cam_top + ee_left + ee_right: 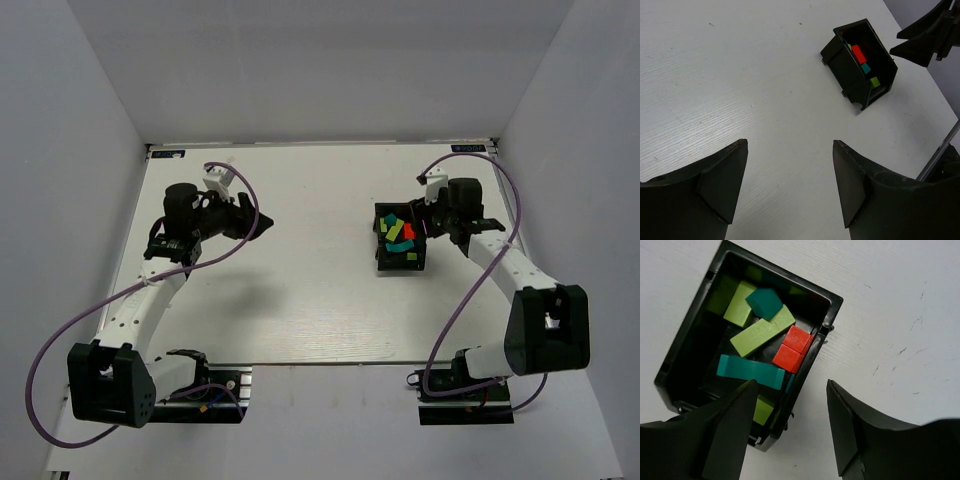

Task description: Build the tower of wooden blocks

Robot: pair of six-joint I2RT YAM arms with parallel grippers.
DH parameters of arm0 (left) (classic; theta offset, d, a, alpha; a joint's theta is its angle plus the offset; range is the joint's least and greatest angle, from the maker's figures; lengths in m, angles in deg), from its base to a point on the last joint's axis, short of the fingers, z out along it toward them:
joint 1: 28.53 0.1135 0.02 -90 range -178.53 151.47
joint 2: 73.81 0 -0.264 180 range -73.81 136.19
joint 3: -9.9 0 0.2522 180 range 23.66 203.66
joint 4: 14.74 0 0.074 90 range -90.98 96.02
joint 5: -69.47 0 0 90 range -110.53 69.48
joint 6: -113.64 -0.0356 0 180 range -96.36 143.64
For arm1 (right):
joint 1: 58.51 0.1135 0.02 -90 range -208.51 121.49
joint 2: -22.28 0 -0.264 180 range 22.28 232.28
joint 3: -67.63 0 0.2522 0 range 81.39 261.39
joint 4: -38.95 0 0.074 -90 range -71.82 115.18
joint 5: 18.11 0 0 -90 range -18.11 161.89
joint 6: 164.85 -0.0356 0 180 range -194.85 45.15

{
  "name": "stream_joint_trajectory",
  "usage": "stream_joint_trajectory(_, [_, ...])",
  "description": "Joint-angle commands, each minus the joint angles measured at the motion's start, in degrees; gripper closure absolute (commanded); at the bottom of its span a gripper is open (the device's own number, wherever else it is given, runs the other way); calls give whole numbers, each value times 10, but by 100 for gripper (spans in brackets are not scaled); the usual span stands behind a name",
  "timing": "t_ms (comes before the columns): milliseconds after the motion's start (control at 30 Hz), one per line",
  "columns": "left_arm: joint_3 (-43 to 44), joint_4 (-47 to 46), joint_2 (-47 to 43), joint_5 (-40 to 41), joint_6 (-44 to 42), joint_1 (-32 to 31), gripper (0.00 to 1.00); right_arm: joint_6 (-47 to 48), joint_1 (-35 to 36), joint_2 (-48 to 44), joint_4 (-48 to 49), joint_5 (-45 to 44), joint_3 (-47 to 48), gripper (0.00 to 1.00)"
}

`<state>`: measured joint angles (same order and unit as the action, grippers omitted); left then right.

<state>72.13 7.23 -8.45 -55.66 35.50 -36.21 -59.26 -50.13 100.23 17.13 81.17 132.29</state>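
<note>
The wooden blocks lie loose in a black bin, not stacked; no tower shows in any view. In the right wrist view the bin holds a lime-green bar, a teal cube, red blocks and a teal bar. My right gripper is open and empty, astride the bin's near wall, with one finger over the inside and one over the table. My left gripper is open and empty above bare table, well left of the bin.
The white table is enclosed by white walls at the left, back and right. Purple cables loop beside both arms. My right gripper's fingers show at the top right of the left wrist view, just beyond the bin.
</note>
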Motion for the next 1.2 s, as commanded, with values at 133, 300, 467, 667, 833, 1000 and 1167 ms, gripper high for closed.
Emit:
stream_joint_trajectory(133, [22, 5, -7, 1, -2, -3, 21, -14, 8, 77, 6, -70, 59, 37])
stream_joint_trajectory(300, [22, 10, -7, 1, -2, -3, 21, -20, 8, 111, 4, -66, 63, 39])
stream_joint_trajectory(467, [22, 10, -7, 1, -2, -3, 27, -23, 9, 135, 1, -62, 68, 47])
stream_joint_trajectory(667, [22, 10, -7, -5, -2, -8, 40, -26, 9, 139, 3, -40, 65, 61])
stream_joint_trajectory(833, [22, 10, -7, -5, -2, -8, 55, -20, 11, 129, 2, -48, 68, 91])
stream_joint_trajectory(1000, [22, 10, -1, -10, -2, -8, 56, -2, 33, 95, 11, -113, 74, 100])
stream_joint_trajectory(1167, [22, 10, -1, -10, -2, -8, 56, 38, 71, 67, 44, -193, 76, 100])
